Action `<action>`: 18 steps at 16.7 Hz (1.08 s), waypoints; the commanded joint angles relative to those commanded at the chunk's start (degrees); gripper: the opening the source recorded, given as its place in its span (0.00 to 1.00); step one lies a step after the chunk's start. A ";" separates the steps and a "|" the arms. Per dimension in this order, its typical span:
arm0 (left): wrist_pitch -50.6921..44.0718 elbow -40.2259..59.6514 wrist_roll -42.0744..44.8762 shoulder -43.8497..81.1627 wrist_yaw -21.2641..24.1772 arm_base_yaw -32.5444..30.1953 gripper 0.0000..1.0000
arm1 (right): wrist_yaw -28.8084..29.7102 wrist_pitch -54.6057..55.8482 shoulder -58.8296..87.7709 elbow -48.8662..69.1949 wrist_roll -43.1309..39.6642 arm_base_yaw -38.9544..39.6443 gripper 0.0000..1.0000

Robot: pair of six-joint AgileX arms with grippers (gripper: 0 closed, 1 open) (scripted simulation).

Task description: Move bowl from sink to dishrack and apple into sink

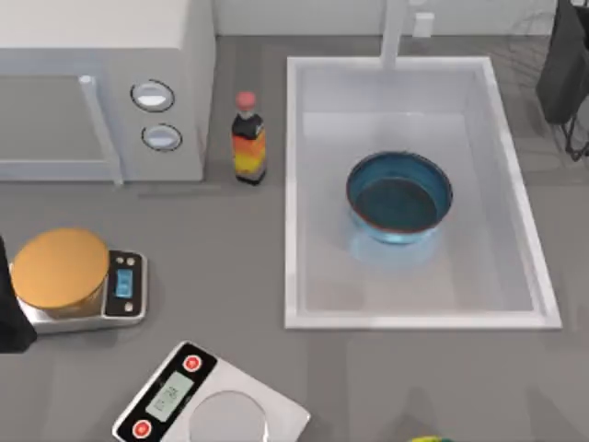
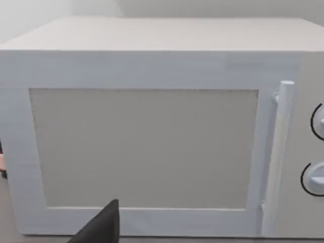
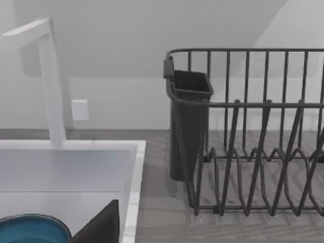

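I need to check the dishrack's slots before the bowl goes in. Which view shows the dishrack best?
The right wrist view: the dishrack stands side-on there, with its upright wires, curved slots and a dark cup at one end plainly visible. The top view catches just faint wires of it at the table's far right corner. The left wrist view faces a microwave.

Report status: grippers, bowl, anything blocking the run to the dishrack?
Left arm parked at table's left edge; right arm parked at far right. Bowl upright in sink, untouched. Dishrack beside sink, slots free.
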 joint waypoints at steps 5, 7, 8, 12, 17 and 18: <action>0.00 0.00 0.00 0.00 0.00 0.00 1.00 | 0.05 -1.39 2.79 2.13 0.78 0.54 1.00; 0.00 0.00 0.00 0.00 0.00 0.00 1.00 | 0.20 -3.68 7.35 5.50 1.96 1.33 1.00; 0.00 0.00 0.00 0.00 0.00 0.00 1.00 | 0.32 -5.18 10.32 7.66 2.70 1.82 1.00; 0.00 0.00 0.00 0.00 0.00 0.00 1.00 | 1.15 -13.55 26.44 19.24 6.37 4.41 1.00; 0.00 0.00 0.00 0.00 0.00 0.00 1.00 | 2.68 -27.77 53.11 38.66 11.72 8.75 1.00; 0.00 0.00 0.00 0.00 0.00 0.00 1.00 | 3.02 -30.91 58.98 43.05 12.82 9.73 1.00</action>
